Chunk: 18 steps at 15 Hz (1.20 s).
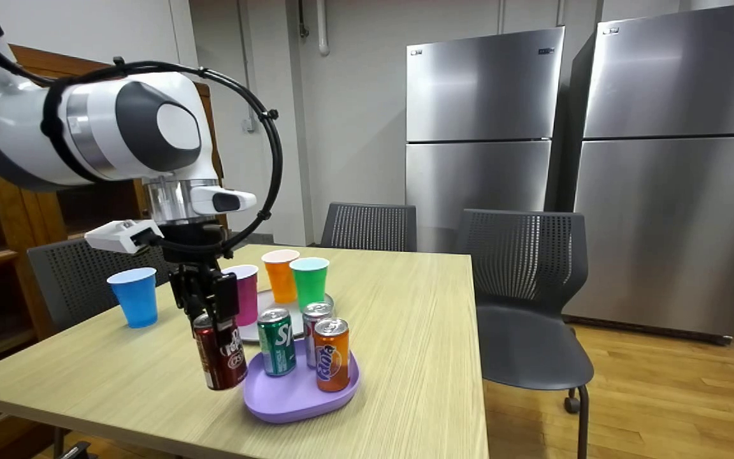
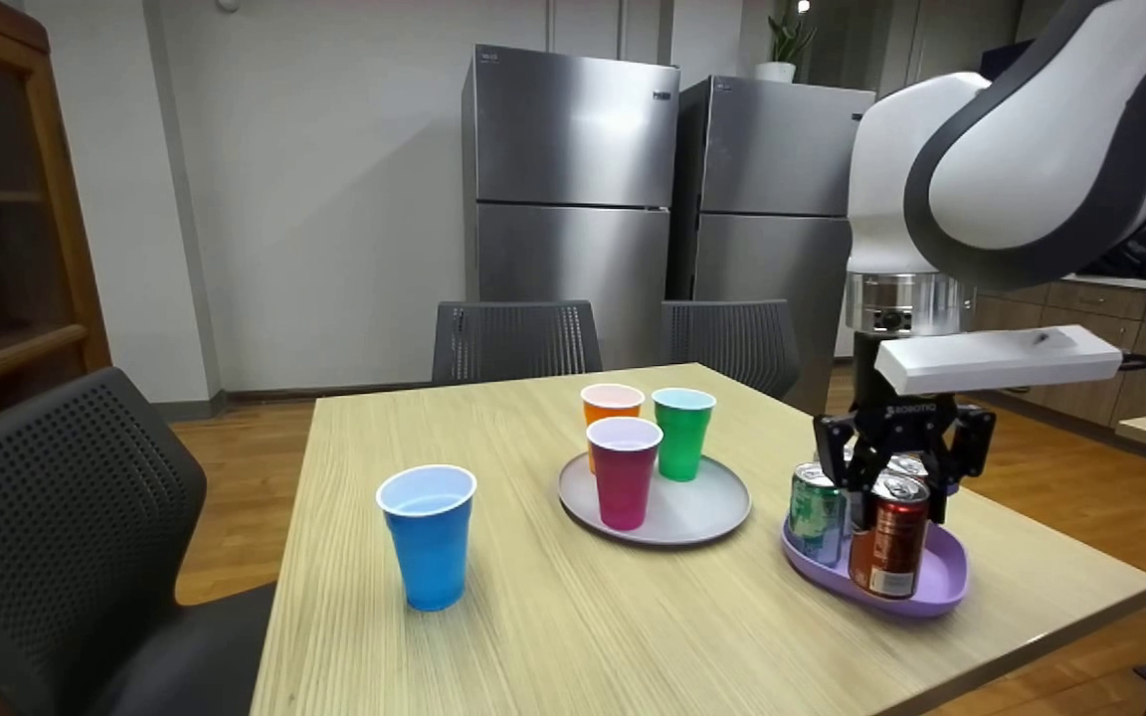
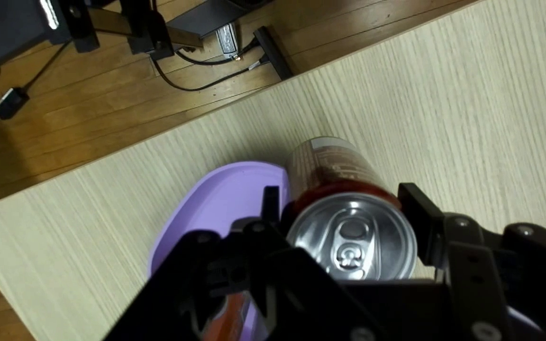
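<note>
Dark red can (image 1: 222, 364): clamped between both sides of the gripper (image 2: 899, 509), just beside the rim of the purple tray (image 1: 290, 403); held clear of the table (image 1: 418, 382). Tray contents: green Sprite can (image 1: 278, 347), orange Fanta can (image 1: 332, 357), third can (image 1: 309, 336) partly hidden. Beyond the tray, a gray plate (image 2: 702, 519) carries the magenta cup (image 2: 625, 479), green cup (image 2: 682, 440) and orange cup (image 2: 613, 400). Blue cup (image 2: 429, 542): on the table, apart from the plate. Farthest back: two refrigerators (image 1: 482, 178).

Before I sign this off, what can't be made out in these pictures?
Held Dr Pepper can: underside, turned away in every view.
Fanta can: mostly covered by the gripper, wrist view.
Rear can: label, largely behind the Fanta can in an exterior view.
Arm: base end cut off by frame edges, both exterior views.
</note>
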Tool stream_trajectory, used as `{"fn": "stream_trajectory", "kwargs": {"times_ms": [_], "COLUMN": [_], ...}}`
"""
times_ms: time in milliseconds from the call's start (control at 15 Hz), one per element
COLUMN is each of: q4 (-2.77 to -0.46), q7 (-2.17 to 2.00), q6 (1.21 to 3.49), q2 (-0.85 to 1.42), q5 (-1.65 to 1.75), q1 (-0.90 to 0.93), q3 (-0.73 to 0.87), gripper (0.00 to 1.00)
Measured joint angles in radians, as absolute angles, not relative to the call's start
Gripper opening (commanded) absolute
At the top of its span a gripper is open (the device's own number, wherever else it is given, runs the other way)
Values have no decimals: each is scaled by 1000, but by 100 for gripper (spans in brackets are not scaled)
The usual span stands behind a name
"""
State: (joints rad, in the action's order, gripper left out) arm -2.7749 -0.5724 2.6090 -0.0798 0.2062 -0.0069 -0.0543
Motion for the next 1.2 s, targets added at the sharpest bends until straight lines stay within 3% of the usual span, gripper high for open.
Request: {"fn": "stream_trajectory", "kwargs": {"times_ms": [1200], "q4": [-2772], "q7": [-587], "q6": [2606], "q2": [-44], "q5": [225], "q1": [-100], "q3": [68], "gripper": [38]}}
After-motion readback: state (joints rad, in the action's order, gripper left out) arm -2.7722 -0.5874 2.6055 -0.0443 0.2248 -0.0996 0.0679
